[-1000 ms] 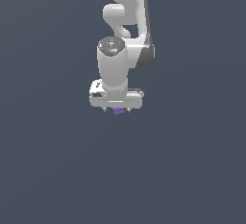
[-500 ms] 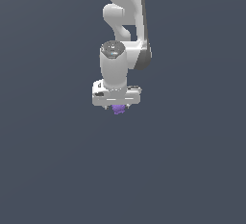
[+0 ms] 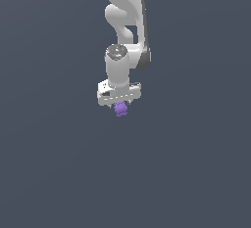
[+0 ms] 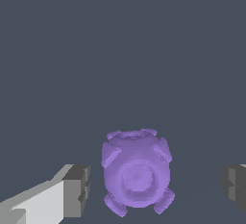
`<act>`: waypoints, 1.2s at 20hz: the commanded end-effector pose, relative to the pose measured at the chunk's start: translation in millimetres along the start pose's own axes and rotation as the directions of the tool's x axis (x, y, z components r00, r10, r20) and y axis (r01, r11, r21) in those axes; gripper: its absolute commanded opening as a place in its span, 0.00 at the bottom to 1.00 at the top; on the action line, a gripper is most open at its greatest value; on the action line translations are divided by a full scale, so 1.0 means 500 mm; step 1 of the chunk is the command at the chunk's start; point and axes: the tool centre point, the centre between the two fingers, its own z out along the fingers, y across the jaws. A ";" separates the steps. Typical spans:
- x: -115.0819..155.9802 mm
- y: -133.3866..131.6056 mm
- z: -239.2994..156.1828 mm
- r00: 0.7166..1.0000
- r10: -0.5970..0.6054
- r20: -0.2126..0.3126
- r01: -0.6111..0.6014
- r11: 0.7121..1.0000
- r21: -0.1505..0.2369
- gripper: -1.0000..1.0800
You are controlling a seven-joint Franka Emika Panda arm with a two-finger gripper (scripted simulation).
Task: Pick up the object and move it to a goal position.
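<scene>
Purple marks the object point(image 3: 120, 109) in your exterior view: a small lumpy block sitting directly under the white gripper bar point(image 3: 119, 94), much smaller than that bar. You see its top edge meet the underside of the bar, with the short finger tips visible just below the bar on either side of the object. The gripper point(image 3: 120, 105) points straight down, and the white arm point(image 3: 125, 11) rises above the bar and curves up out of frame. Around the object you have only a flat dark grey-blue ground point(image 3: 196, 163); whether the object rests on it or hangs clear of it cannot be told from this view.

Wrist view next. You see the object point(image 4: 136, 172) large between the two fingers, showing a rounded face with a circular recess in the middle and short raised tabs at its corners. One grey finger pad point(image 4: 77, 190) on a white finger stands just beside the object, with a thin strip of dark ground visible between pad and object. The other pad point(image 4: 234, 187) stands well apart from the object, near the frame edge. Record the gripper point(image 4: 154, 188) as spread wide, jaws parted, neither pad touching the object. The object sits nearer the first pad than the second. Behind it lies plain dark ground point(image 4: 120, 50).
</scene>
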 end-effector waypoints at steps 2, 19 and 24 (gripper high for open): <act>-0.025 -0.008 0.014 0.999 -0.044 0.001 0.044 0.999 0.000 0.96; -0.045 -0.014 0.070 0.997 -0.075 0.002 0.075 0.997 0.001 0.96; -0.046 -0.014 0.111 0.997 -0.077 0.002 0.077 0.997 0.000 0.96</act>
